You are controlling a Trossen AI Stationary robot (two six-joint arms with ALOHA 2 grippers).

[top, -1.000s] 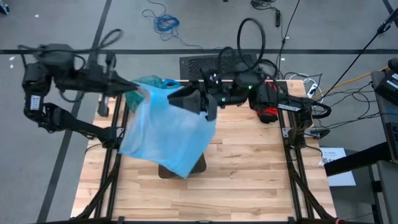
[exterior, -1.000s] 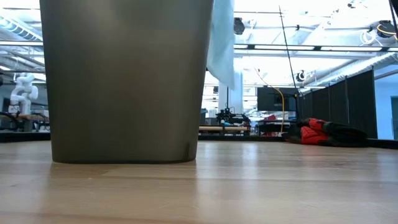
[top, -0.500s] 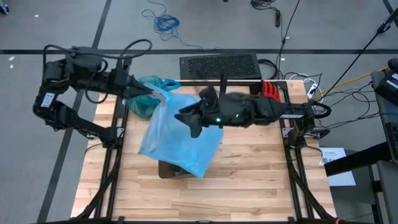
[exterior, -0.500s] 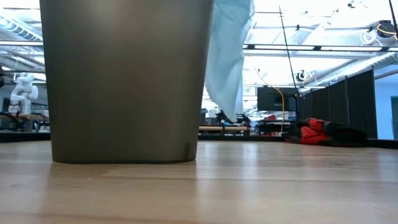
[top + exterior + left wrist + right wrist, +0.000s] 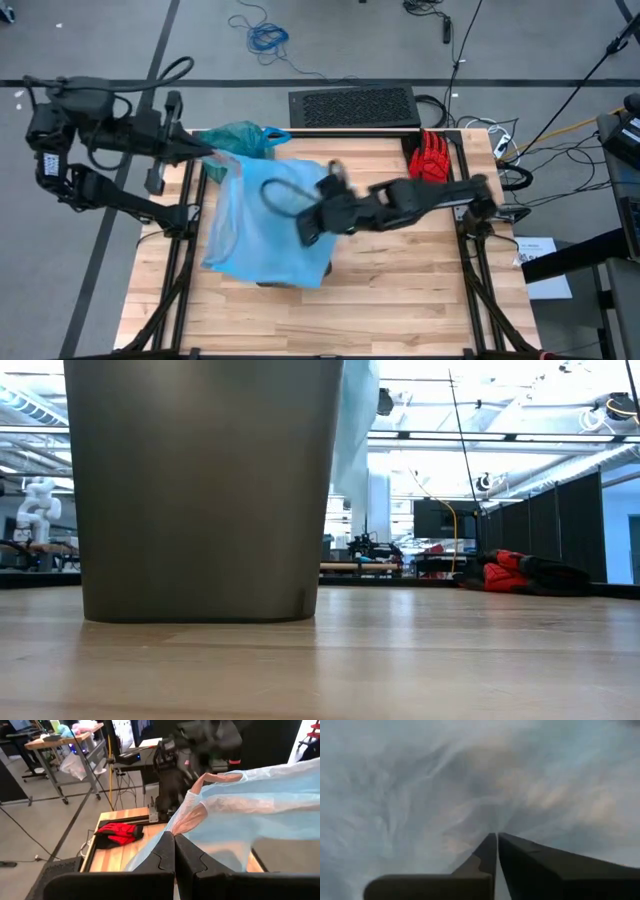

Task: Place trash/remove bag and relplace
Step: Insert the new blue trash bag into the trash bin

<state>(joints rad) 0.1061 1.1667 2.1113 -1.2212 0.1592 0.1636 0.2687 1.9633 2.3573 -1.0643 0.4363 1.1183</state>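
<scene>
A pale sky-blue plastic bag [image 5: 262, 225] is draped over the brown bin [image 5: 205, 490], which it almost wholly covers in the high view. My left gripper [image 5: 212, 155] is shut on the bag's far-left edge. My right gripper [image 5: 310, 225] is shut, reaching from the table's right over the middle of the bag; in its wrist view, pale film surrounds the gripper [image 5: 496, 836]. The dark teal-green bag [image 5: 238, 137] with blue handle loops lies crumpled on the table's far-left corner. No trash scraps show. My left gripper pinches the pale blue bag's rim [image 5: 186, 820] between its two shut fingers, slanting from the table's far-left. The film runs up and away from the fingers toward the bin, lifted off the table. My right gripper's shut fingertips [image 5: 490, 845] are against the pale bag's film; whether a fold is caught between them cannot be told.
A red glove [image 5: 430, 158] lies at the table's far-right corner. A strip of pale bag [image 5: 355, 430] hangs beside the bin's right wall in the low view. Bare wood [image 5: 400, 300] lies near and right of the bin. A black mat [image 5: 352, 105] sits beyond the far edge.
My right gripper has moved from the bag's far-right edge toward the table's near side, dropping over the middle of the bag. My left gripper swung right, then back left, keeping its hold. The pale bag has shifted left and spread wider over the bin.
</scene>
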